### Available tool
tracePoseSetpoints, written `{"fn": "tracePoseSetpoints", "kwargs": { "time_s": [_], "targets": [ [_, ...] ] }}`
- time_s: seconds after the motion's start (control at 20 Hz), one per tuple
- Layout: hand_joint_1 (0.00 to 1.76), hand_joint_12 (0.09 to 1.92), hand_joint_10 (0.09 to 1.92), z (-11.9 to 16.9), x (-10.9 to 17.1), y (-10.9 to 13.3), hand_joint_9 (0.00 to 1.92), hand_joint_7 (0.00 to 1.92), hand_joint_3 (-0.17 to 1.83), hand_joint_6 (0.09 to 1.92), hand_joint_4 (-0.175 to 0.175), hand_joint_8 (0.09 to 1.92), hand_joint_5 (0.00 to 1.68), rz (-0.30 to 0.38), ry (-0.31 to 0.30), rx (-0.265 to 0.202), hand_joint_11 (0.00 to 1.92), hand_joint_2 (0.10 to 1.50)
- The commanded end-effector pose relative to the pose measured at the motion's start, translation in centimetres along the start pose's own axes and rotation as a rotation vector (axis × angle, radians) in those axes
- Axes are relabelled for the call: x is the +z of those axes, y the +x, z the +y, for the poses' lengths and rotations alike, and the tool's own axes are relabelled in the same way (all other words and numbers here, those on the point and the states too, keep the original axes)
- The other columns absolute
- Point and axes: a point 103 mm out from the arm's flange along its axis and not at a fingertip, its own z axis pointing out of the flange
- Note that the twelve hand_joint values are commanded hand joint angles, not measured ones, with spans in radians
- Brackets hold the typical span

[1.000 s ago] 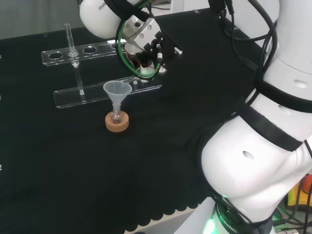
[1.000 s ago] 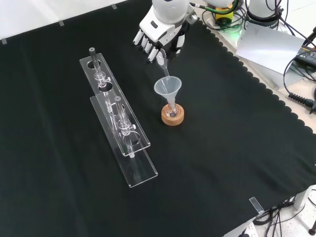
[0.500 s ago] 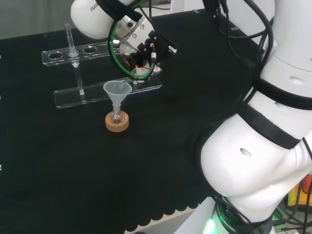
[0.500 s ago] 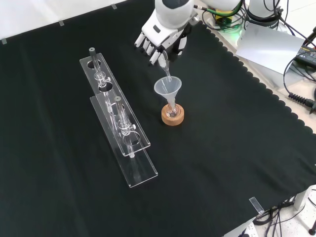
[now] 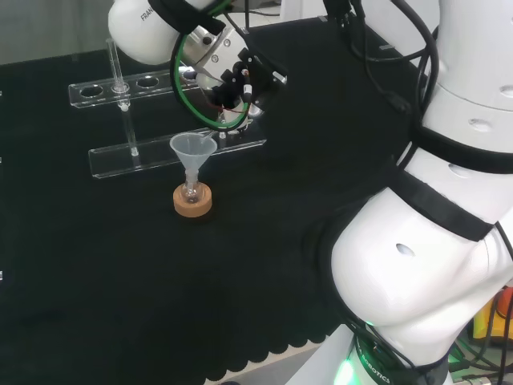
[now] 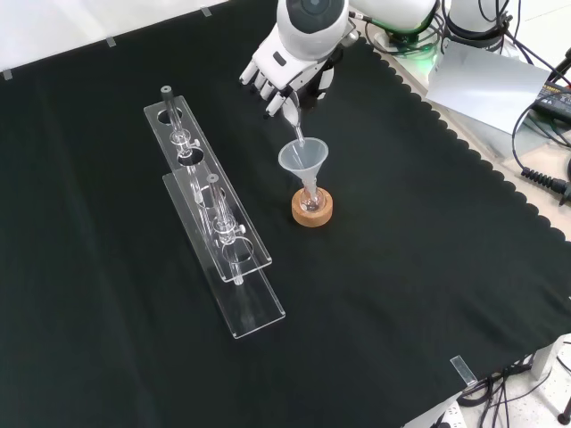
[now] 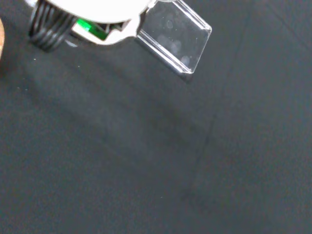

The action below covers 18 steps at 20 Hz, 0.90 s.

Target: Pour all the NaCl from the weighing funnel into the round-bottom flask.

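In the front view the small round-bottom flask (image 6: 310,203) sits on its cork ring (image 6: 312,211) near the cloth's (image 6: 401,267) middle, a clear plastic funnel (image 6: 303,159) standing in its neck — its contents too small to tell. Just behind, the hand (image 6: 287,69) has its fingers curled round the weighing funnel (image 6: 295,127), tilted spout-down into the funnel's mouth; the clear racks (image 6: 214,227) lie to the left.

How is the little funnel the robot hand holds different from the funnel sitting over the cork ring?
The weighing funnel is slim, tilted and held up by the robot hand; the plastic funnel is wide-mouthed and upright in the flask on the cork ring. The weighing funnel's tip points down into the plastic funnel's mouth. Both are see-through.
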Motion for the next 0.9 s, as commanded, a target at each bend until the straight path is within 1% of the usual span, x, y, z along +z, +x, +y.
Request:
{"fn": "tracePoseSetpoints", "kwargs": {
  "time_s": [0.05, 0.35, 0.75, 0.9],
  "targets": [
    [1.1, 1.16, 0.37, 0.0, -0.5, 0.3, 1.12, 1.08, 0.77, 0.88, 0.175, 0.58, 1.18, -0.042, -0.003, 0.002, 0.71, 0.64],
    [1.1, 1.16, 0.37, -0.1, -1.2, 0.8, 1.12, 1.08, 0.77, 0.88, 0.175, 0.58, 1.18, -0.075, -0.004, 0.004, 0.71, 0.64],
    [1.1, 1.17, 0.36, -0.1, -1.2, 1.3, 1.12, 1.07, 0.77, 0.88, 0.175, 0.58, 1.18, -0.1, 0.011, -0.002, 0.71, 0.64],
    [1.1, 1.17, 0.36, -0.1, -1.3, 1.5, 1.12, 1.07, 0.77, 0.88, 0.175, 0.58, 1.18, -0.125, 0.016, -0.001, 0.71, 0.64]
  ]
}}
